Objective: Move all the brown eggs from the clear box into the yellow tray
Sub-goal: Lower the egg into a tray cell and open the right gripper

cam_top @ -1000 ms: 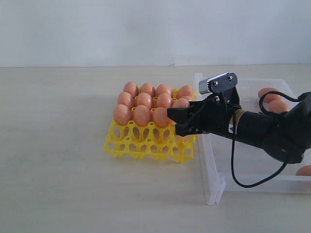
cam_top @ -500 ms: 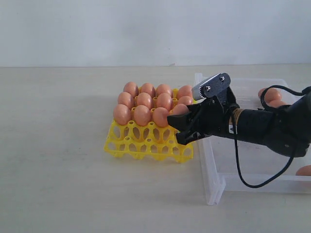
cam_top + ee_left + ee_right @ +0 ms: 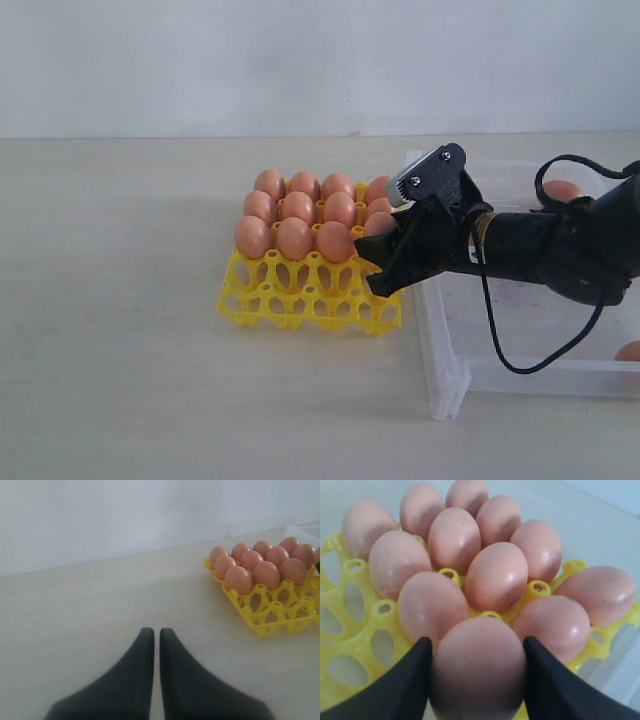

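Note:
Several brown eggs (image 3: 293, 237) fill the back rows of the yellow tray (image 3: 300, 300); its front row of cups stands bare. My right gripper (image 3: 376, 268) hangs over the tray's right side, next to the clear box (image 3: 446, 372). It is shut on one brown egg (image 3: 477, 670), which sits between the black fingers (image 3: 410, 682) just above the tray eggs (image 3: 496, 576). Two more eggs (image 3: 562, 189) show in the box, partly behind the arm. My left gripper (image 3: 156, 631) is shut on nothing, well above the bare table, with the tray (image 3: 272, 622) off to one side.
The black right arm and its looping cable (image 3: 500, 350) stretch across the clear box. The pale table (image 3: 110, 330) lies bare to the left of the tray and in front of it. A white wall (image 3: 300, 60) backs the scene.
My right gripper, with the egg in it, has tipped downward and drawn a little to the right at the tray's right side. The left gripper shows no change.

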Tool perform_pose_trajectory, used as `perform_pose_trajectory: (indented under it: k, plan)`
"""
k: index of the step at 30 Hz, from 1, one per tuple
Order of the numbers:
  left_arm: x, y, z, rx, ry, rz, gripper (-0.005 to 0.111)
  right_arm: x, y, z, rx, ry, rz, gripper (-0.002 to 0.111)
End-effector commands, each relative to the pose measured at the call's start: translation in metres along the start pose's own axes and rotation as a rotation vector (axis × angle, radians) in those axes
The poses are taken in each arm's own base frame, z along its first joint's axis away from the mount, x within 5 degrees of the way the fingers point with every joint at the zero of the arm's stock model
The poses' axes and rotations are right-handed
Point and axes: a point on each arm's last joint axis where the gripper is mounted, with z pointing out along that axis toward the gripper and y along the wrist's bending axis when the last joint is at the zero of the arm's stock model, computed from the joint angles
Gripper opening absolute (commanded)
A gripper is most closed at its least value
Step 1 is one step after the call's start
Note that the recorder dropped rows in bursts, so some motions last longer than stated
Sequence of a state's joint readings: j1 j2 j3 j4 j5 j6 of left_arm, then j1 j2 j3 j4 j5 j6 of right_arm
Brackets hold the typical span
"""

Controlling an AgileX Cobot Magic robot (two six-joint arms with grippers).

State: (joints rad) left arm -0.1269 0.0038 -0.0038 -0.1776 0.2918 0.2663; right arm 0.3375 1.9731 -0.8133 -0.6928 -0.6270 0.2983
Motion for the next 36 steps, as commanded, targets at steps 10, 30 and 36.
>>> perform_pose_trajectory:
  k: [10, 30, 36]
  plan:
    - [0.0, 0.0, 0.0, -0.007, -0.007, 0.006, 0.004, 0.016, -0.001, -0.001, -0.001, 0.119, 0.054, 0.028]
    - [0.0, 0.0, 0.0, -0.007, -0.007, 0.006, 0.004, 0.017, 0.0, -0.001, -0.01, 0.123, 0.064, 0.054]
    - [0.0, 0.0, 0.0, -0.007, -0.007, 0.006, 0.004, 0.004, 0.0, -0.006, -0.012, 0.07, 0.053, 0.054]
